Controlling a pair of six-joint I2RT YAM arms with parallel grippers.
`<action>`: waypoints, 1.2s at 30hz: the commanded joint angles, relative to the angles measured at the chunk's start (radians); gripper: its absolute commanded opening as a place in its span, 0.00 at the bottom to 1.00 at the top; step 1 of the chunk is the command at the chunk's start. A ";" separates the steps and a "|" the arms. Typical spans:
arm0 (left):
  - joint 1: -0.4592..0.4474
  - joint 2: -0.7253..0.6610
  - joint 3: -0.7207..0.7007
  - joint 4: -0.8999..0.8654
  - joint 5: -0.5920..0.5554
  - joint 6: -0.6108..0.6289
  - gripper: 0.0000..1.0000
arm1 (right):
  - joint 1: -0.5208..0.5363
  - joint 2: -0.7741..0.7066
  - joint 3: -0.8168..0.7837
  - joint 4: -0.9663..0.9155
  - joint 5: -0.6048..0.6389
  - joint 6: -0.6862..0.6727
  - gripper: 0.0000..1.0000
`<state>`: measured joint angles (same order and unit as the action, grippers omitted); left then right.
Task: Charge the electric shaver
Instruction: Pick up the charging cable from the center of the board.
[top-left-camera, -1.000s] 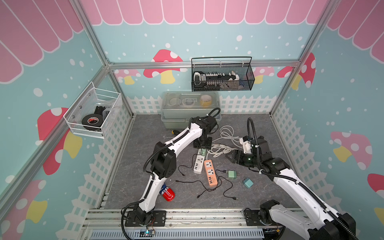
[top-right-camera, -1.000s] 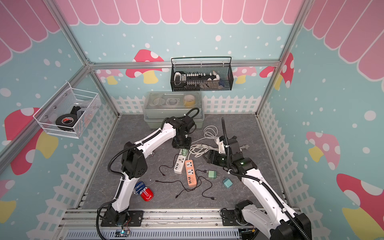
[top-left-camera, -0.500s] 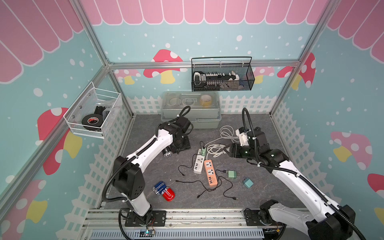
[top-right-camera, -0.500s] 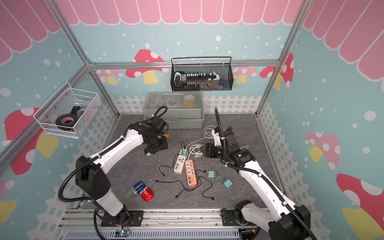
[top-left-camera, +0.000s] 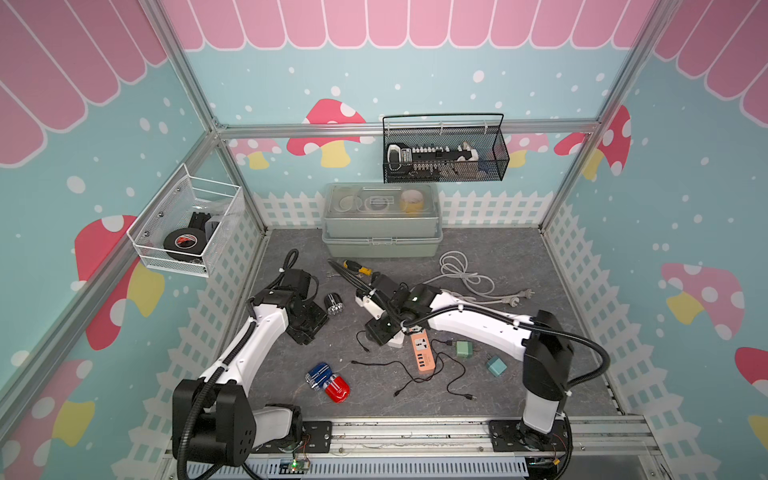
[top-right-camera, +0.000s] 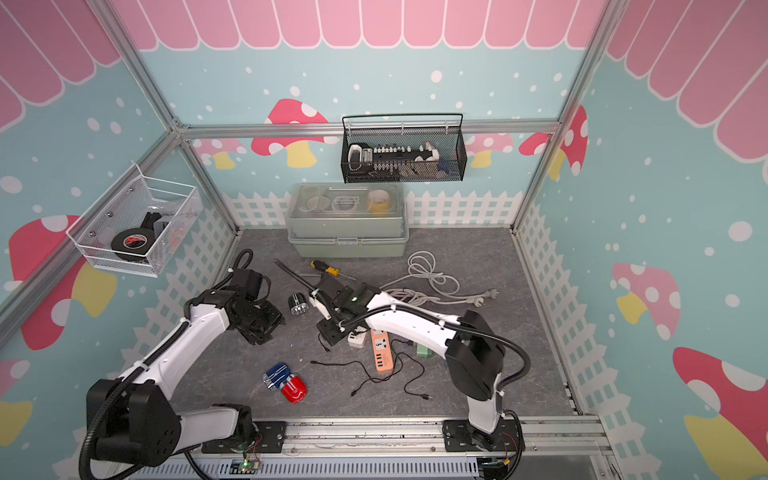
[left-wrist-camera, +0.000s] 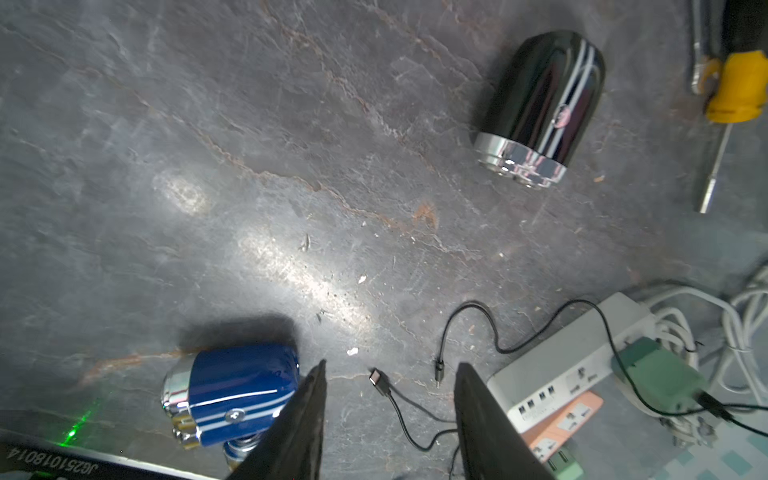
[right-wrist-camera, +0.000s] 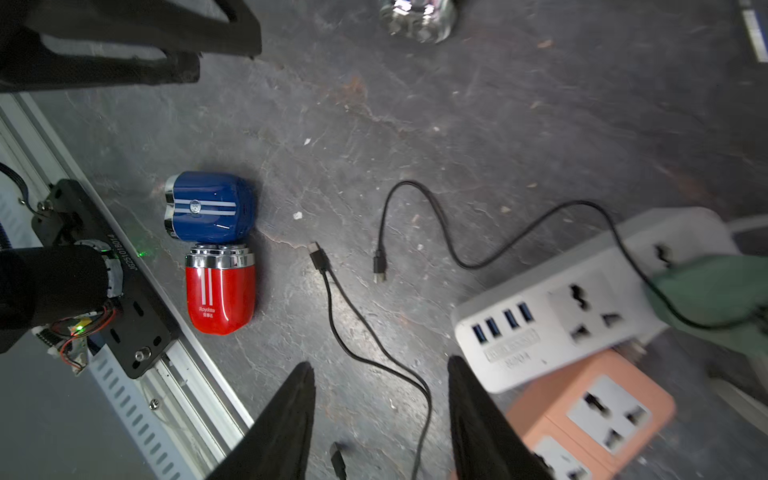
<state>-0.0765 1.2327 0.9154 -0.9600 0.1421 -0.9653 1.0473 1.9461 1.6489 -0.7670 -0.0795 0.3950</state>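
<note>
1. Fingers, left side: my left fingers (left-wrist-camera: 291, 428) stood spread with nothing between them, hanging above the bench (left-wrist-camera: 208, 166).
2. The plug end of a loose black cable (left-wrist-camera: 376, 379) lay on the bench under the gap between them.
3. My right fingers (right-wrist-camera: 286, 419) were likewise spread and empty. The same loose black cable ran along the bench beneath their gap.
4. The black shaver (top-left-camera: 333, 303) lay on its side on the bench, between my two arms in both top views, near my left fingers but apart from them. Its chrome head was plain in the left wrist view.
5. The blue shaver (right-wrist-camera: 210, 205) and the red shaver (right-wrist-camera: 220, 299) lay touching each other near the front rail (right-wrist-camera: 199, 374), well apart from both sets of fingers.
6. The white power strip (right-wrist-camera: 582, 299) lay just beside my right fingers and side by side with the orange power strip (right-wrist-camera: 590, 415).
7. A green adapter (right-wrist-camera: 715, 299) sat on the white power strip. The adapter cable (right-wrist-camera: 415, 195) ran from it across the bench, its plug lying free near the plug of the loose black cable.
8. I could not tell from these views which shaver was the intended one.
</note>
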 joint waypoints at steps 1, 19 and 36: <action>0.008 -0.101 -0.044 -0.017 -0.037 -0.082 0.48 | 0.030 0.150 0.141 -0.145 0.044 -0.031 0.46; 0.019 -0.352 -0.106 -0.154 -0.095 -0.139 0.45 | 0.046 0.440 0.388 -0.278 0.082 0.003 0.34; 0.019 -0.358 -0.108 -0.154 -0.072 -0.106 0.40 | 0.012 0.462 0.405 -0.228 0.018 0.050 0.05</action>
<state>-0.0654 0.8906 0.7994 -1.0966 0.0792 -1.0725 1.0782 2.3783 2.0312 -1.0058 -0.0273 0.4431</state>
